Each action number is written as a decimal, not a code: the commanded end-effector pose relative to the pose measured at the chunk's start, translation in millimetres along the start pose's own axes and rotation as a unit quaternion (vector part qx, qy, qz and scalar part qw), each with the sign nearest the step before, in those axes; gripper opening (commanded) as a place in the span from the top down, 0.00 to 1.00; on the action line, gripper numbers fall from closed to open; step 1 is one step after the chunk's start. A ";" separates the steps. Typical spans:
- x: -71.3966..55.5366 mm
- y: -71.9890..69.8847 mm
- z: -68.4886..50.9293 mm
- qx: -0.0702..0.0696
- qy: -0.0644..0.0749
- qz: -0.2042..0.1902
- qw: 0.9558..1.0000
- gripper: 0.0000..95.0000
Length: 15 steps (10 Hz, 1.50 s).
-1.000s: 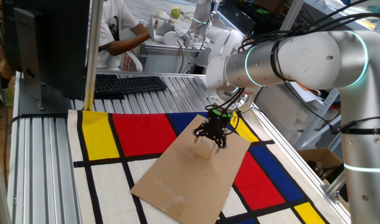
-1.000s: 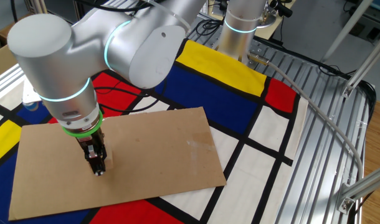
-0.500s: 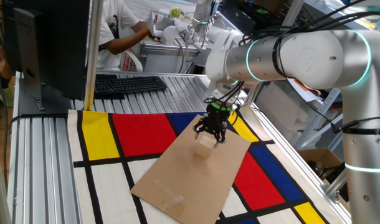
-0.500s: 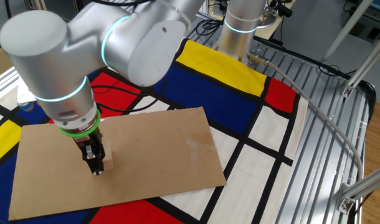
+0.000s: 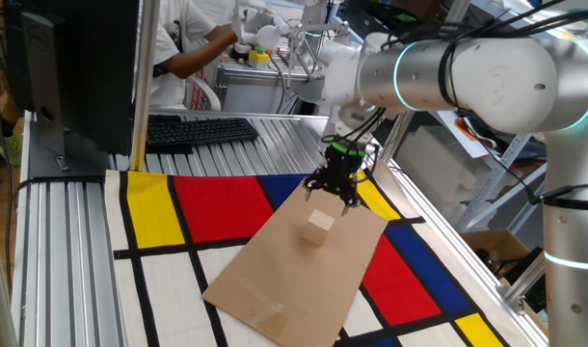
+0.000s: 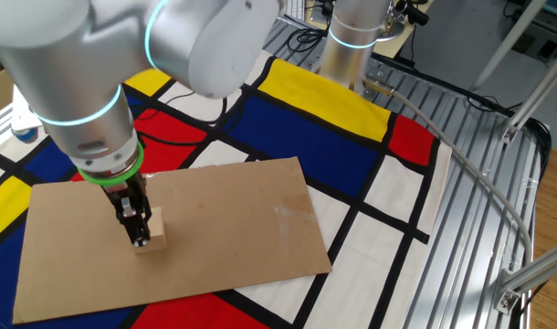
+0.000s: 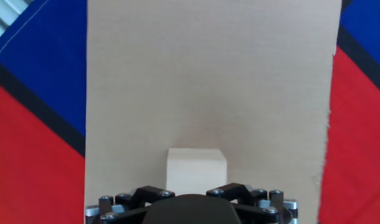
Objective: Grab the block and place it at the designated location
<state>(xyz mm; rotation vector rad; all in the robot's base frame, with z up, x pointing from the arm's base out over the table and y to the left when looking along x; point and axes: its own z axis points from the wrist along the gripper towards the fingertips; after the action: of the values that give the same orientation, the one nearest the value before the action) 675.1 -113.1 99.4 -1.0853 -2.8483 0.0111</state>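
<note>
The block point(image 5: 320, 224) is a small pale tan cube that rests on the brown cardboard rectangle point(image 5: 284, 275), near its far end. My gripper point(image 5: 334, 198) hangs just above and behind the block, open, with its fingers spread and clear of the cube. In the other fixed view the gripper point(image 6: 138, 239) stands right beside the block point(image 6: 155, 230) on the cardboard point(image 6: 233, 210). In the hand view the block point(image 7: 196, 171) lies on the cardboard point(image 7: 209, 74) just past the gripper's black base point(image 7: 190, 208). No dark dot shows on the cardboard.
The cardboard lies on a red, yellow and blue patterned mat point(image 5: 217, 207). A keyboard point(image 5: 198, 130) and a monitor point(image 5: 63, 67) stand at the back left. A person point(image 5: 183, 48) works behind the table. A second arm's base point(image 6: 352, 46) stands by the mat.
My gripper has risen, drawing back a little. The block stays where it was set on the cardboard.
</note>
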 end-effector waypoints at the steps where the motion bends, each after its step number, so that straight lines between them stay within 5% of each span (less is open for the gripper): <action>1: 2.4 -0.6 -14.6 0.001 0.002 -0.031 1.000 0.20; 2: 3.5 -1.6 -16.3 0.001 0.001 -0.040 0.999 0.20; 3: 5.3 -3.1 -18.1 0.001 -0.001 -0.057 0.998 0.40; 4: 7.0 -4.0 -19.6 0.000 -0.001 -0.083 0.997 0.80; 5: 7.7 -4.6 -20.2 -0.002 -0.006 -0.107 0.994 1.00; 8: 9.2 -4.5 -21.3 -0.010 -0.011 -0.153 0.988 1.00; 9: 11.3 -3.9 -22.4 -0.013 -0.016 -0.191 0.981 1.00; 12: 16.2 -2.5 -24.8 -0.019 -0.014 -0.306 0.952 1.00; 13: 18.5 -2.0 -25.9 -0.012 -0.017 -0.331 0.943 1.00; 15: 20.4 -1.9 -26.5 -0.017 -0.019 -0.335 0.942 1.00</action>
<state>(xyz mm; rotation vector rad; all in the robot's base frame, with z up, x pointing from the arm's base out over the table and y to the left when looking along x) 662.4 -103.1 126.5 -0.1395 -3.0861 -0.0608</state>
